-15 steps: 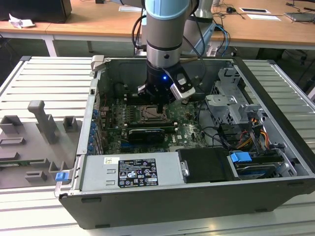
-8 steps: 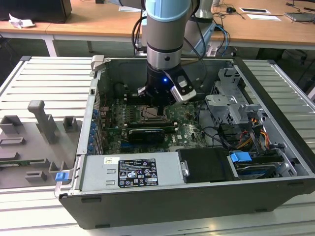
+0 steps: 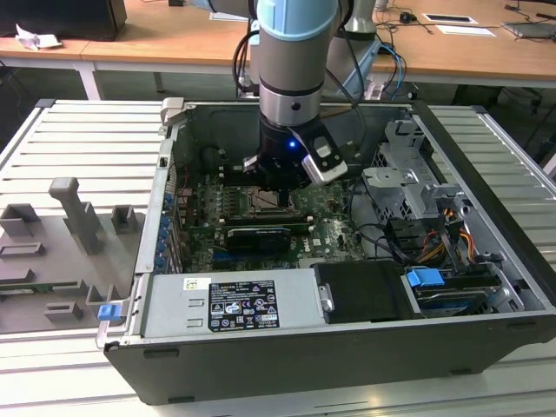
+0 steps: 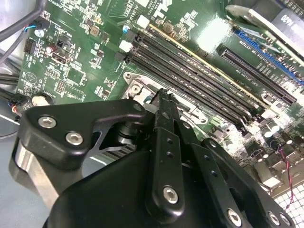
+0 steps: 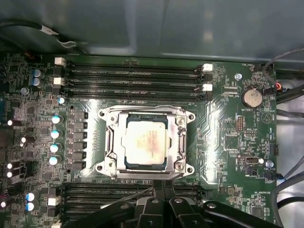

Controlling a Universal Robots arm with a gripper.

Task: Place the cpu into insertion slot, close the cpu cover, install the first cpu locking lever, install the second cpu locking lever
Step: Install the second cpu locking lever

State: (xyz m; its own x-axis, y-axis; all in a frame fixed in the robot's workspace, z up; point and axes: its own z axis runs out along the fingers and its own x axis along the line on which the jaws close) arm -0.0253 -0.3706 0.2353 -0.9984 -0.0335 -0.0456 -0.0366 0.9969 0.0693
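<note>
The cpu (image 5: 144, 142), a silvery-beige square, lies flat in its socket on the green motherboard. The cpu cover (image 5: 179, 142), a thin metal frame, lies down around it with the chip showing through its opening. A thin wire lever (image 5: 142, 106) runs along one socket edge. My gripper (image 5: 162, 186) is shut with nothing between its fingers. Its tips sit just above the opposite socket edge, beside a bank of memory slots. In the second wrist view the gripper (image 4: 162, 96) points down at the socket's corner (image 4: 136, 88). In the exterior view the gripper (image 3: 276, 181) hangs over the socket (image 3: 261, 201) inside the open case.
A black card (image 3: 258, 236) lies just in front of the socket. A power supply (image 3: 230, 304) fills the case front. A drive cage (image 3: 408, 182) and cables (image 3: 382, 239) crowd the exterior view's right. Grey fixtures (image 3: 78, 217) stand outside on the exterior view's left.
</note>
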